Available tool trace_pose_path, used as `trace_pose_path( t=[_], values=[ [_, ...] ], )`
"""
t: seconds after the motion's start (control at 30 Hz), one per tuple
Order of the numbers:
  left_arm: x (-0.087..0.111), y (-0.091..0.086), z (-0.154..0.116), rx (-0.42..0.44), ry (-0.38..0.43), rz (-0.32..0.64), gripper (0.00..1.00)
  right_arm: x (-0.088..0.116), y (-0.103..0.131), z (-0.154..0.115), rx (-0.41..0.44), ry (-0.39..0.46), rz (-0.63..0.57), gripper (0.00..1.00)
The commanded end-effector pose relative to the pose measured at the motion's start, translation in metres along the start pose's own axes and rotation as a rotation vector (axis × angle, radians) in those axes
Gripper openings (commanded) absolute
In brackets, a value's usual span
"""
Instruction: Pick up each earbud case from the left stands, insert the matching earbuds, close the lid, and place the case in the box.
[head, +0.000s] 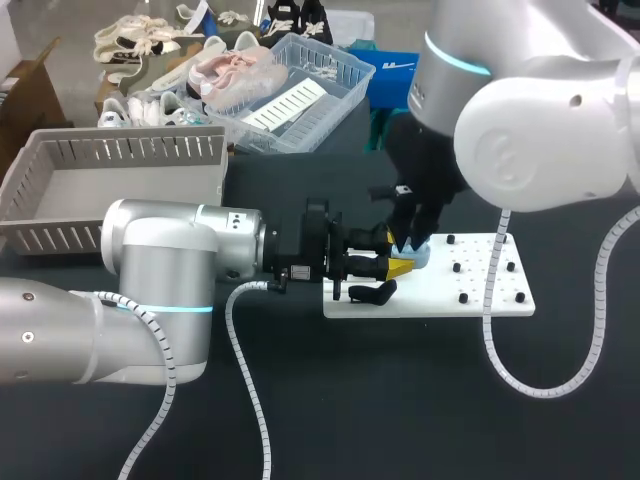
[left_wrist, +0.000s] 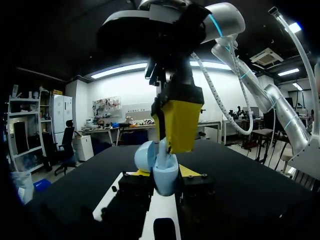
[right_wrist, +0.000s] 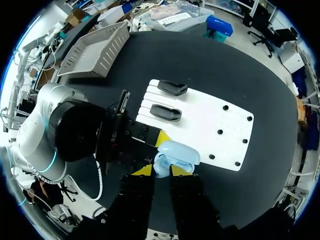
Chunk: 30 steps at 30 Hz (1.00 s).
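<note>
The light-blue case (left_wrist: 165, 177) is off its stand and held over the left part of the white board (head: 500, 290) with its lid swung open. It sits between the yellow tips of the left gripper (head: 395, 256), whose jaws are closed on its body from 2 sides. The left arm comes in low and level over the tabletop (head: 400, 400). I read that as a way to keep the case upright with its mouth facing up and free, so the other arm has a steady target. The right gripper (left_wrist: 172, 125) stands straight above the case, its end at the open mouth beside the lid. That vertical approach suits pushing an earbud down into its well, so the step in hand looks like insertion. The right jaws are gripping something small: the case and the left tips crowd that spot in every view, but the small light-blue neck under the gripper is most likely an earbud. 2 black shapes (right_wrist: 165, 112) lie on the board beside the left gripper, either stands or further cases, I cannot say which. The grey box (head: 130, 150) sits well apart at the far left, on the left arm's side, handy for the drop once the lid is shut; the lid is up, so closing and boxing are not yet done
</note>
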<state>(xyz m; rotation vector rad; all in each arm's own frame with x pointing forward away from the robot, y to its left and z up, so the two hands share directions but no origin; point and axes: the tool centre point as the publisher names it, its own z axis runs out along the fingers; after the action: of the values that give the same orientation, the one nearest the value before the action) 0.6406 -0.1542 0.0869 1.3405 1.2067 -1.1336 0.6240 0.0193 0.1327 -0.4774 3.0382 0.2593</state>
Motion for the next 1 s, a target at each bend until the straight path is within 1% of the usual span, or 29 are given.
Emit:
trace_pose_path(
  t=[0.03,0.23,0.27,0.3,0.33,0.37,0.4,0.53,0.6,0.67,0.73,0.8,0.87,0.93,1.0],
  values=[
    [0.001,0.0,0.0,-0.001,-0.003,0.001,0.0,0.0,0.001,0.003,0.009,0.002,0.001,0.0],
    [0.001,0.0,0.0,-0.001,-0.003,0.001,0.0,0.0,0.001,0.004,0.014,0.003,0.004,0.0],
    [0.001,0.0,0.0,-0.001,-0.003,0.001,0.0,0.0,0.001,0.004,0.017,0.004,0.006,0.1],
    [0.001,0.0,0.0,-0.001,-0.003,0.001,0.0,0.0,0.001,0.005,0.018,0.005,0.007,0.25],
    [0.001,0.0,0.0,-0.001,-0.003,0.001,0.0,0.0,0.001,0.005,0.02,0.006,0.007,0.33],
    [0.001,0.0,0.0,-0.001,-0.003,0.001,0.0,0.0,0.001,0.005,0.021,0.006,0.008,0.38],
    [0.001,0.0,0.0,-0.001,-0.003,0.001,0.0,0.0,0.001,0.004,0.021,0.006,0.008,0.42],
    [0.001,0.0,0.0,-0.001,-0.003,0.001,0.0,0.003,0.004,-0.003,0.02,-0.006,0.008,0.44],
    [0.001,0.0,0.0,-0.001,-0.003,0.001,0.0,0.007,0.006,-0.008,0.017,-0.011,-0.005,0.49],
    [0.001,0.0,0.0,-0.001,-0.003,0.001,0.0,0.011,0.007,-0.015,0.017,-0.019,-0.014,0.5],
    [0.001,0.0,0.0,-0.001,-0.003,0.001,0.0,0.015,0.007,-0.023,0.016,-0.039,-0.018,0.61],
    [0.001,0.0,0.0,-0.001,-0.003,0.001,0.0,0.018,0.005,-0.03,0.002,-0.061,-0.002,0.76],
    [0.001,0.0,0.0,-0.001,-0.003,0.001,0.0,0.018,-0.002,-0.034,0.01,-0.093,0.044,0.84],
    [0.001,0.0,0.0,-0.001,-0.003,0.001,0.0,0.014,-0.012,-0.034,0.042,-0.118,0.121,0.89],
    [0.001,0.0,0.0,-0.001,-0.003,0.001,0.0,0.009,-0.021,-0.032,0.058,-0.127,0.198,1.0]
  ],
)
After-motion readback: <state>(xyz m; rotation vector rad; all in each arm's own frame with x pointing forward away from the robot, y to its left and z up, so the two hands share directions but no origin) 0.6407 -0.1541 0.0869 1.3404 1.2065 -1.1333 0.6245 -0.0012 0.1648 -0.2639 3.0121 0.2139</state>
